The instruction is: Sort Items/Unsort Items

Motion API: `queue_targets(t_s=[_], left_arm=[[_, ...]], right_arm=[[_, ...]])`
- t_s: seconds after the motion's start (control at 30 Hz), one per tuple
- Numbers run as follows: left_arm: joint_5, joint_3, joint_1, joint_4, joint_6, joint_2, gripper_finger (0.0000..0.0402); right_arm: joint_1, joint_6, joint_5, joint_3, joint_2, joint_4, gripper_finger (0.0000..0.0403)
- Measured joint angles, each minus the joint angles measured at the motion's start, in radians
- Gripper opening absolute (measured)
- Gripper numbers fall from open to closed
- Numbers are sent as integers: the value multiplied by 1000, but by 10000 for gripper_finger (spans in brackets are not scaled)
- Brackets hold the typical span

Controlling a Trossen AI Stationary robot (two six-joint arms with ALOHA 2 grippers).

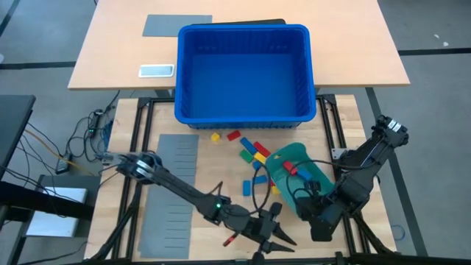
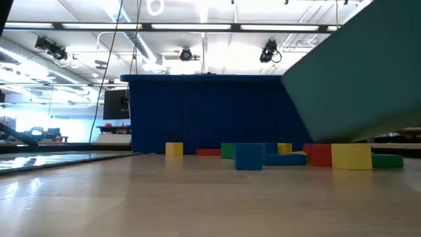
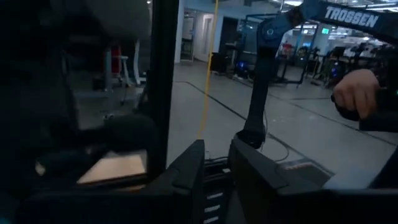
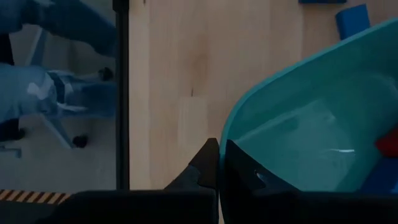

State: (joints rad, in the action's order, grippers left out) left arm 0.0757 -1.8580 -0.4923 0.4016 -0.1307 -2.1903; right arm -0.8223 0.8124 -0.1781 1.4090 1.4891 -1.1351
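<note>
Smooth teal plastic tray (image 1: 298,168) holds rectangular blocks (image 1: 288,168).

Blocks (image 1: 254,151) between bin (image 1: 243,72) and tray (image 1: 298,171); divider sheet (image 1: 171,191) left of blocks.

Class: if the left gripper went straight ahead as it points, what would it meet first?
Likely nothing nearby: the left gripper points away from the blocks, out into the room. A distant dark arm stands roughly ahead, but depth is unclear.

light: bright ceiling strips | low view: tabletop glare | left wrist view: dim, blurred
</note>
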Motion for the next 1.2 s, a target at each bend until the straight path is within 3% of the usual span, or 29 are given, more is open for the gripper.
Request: queue_targets(t_s=[0.3,0.7,0.93,1.2], left_arm=[[0,0,-19,100,-47,-82,61],[-10,0,-51,33,-49,-83,7],[-10,0,-73,-61,-45,-83,8],[4,0,-74,6,-79,-83,6]], right_arm=[[6,-13,-64,0,-2,32,3],[58,-169,-90,0,-2,158,3],[72,-237,-93,0,-1,177,3],[65,-239,-79,0,-1,175,3]])
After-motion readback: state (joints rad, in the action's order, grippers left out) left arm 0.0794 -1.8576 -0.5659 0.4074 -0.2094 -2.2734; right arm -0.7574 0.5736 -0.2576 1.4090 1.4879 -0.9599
